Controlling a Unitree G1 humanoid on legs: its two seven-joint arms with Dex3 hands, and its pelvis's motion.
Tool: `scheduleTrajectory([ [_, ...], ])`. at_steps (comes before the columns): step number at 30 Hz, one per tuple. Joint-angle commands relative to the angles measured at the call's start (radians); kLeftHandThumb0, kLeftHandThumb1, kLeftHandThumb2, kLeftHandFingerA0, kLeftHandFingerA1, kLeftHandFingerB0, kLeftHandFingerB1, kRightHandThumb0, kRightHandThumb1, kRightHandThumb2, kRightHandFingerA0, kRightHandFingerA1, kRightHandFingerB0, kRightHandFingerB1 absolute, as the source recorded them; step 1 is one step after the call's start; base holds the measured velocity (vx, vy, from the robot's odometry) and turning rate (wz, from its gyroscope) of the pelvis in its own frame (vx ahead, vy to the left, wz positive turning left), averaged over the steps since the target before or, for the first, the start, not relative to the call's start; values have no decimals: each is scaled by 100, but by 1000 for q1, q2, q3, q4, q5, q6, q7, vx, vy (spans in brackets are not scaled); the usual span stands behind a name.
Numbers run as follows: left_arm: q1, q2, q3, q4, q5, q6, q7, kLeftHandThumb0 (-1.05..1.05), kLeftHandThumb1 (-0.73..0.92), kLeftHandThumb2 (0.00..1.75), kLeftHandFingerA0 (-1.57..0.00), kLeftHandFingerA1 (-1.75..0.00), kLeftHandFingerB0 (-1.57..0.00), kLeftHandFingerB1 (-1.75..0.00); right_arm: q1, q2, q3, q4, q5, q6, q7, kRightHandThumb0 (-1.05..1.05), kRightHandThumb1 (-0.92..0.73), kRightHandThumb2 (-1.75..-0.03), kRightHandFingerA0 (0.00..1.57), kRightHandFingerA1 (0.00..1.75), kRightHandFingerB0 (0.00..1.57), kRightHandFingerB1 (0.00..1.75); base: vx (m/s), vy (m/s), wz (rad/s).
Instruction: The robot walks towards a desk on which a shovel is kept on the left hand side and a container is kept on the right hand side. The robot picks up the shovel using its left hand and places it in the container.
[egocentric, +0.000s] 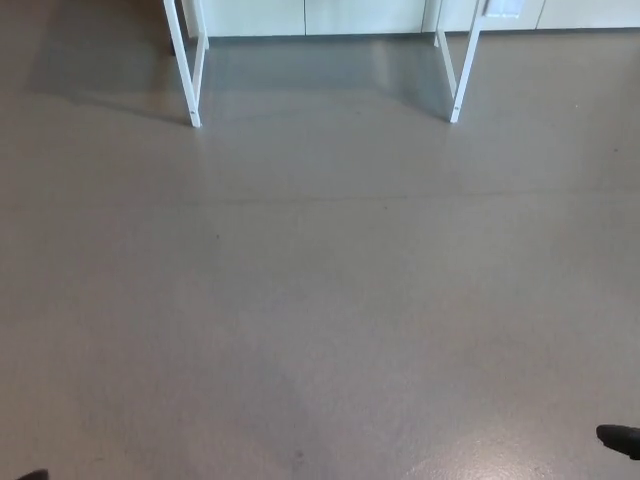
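Peeking in at the lower right edge, a black hand tip (620, 438) shows, its grasp impossible to judge; far ahead stand a desk's white metal legs (190, 70) on smooth grey floor (320, 280).

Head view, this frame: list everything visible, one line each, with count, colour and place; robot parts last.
Floor: one, grey, fills most of the picture.
Desk legs: two white frames, top left and top right; the desktop is out of view.
Wall panels: pale, along the top edge behind the legs.
Shovel and container: not visible.
Dark robot part: one, black, bottom right edge; too little shows to identify it.
Dark tip: one, black, bottom left edge, unidentifiable.
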Motion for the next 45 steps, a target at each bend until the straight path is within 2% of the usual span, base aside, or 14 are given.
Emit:
scheduleTrajectory([
  [1,19,6,10,19,-43,-101,-75,-29,59,58,-42,-34,-33,-32,33,-2,-18,-7,42,-52,38,-27,-40,-52,86,55,58,49,0,0,0],
  [21,81,-2,4,51,-55,-132,-123,-25,60,58,-38,-34,-29,-31,109,-15,-14,40,16,-135,41,-33,-39,-51,85,53,58,49,0,0,0],
  [36,91,0,0,76,-50,-156,-130,-26,59,58,-37,-33,-30,-31,127,-14,-15,56,20,-150,46,-30,-39,-51,84,53,58,48,1,-9,1],
  [45,92,1,-4,58,-45,-142,-116,-26,60,58,-37,-33,-29,-31,120,-16,-11,66,14,-171,42,-30,-39,-51,85,53,58,49,147,284,-28],
])
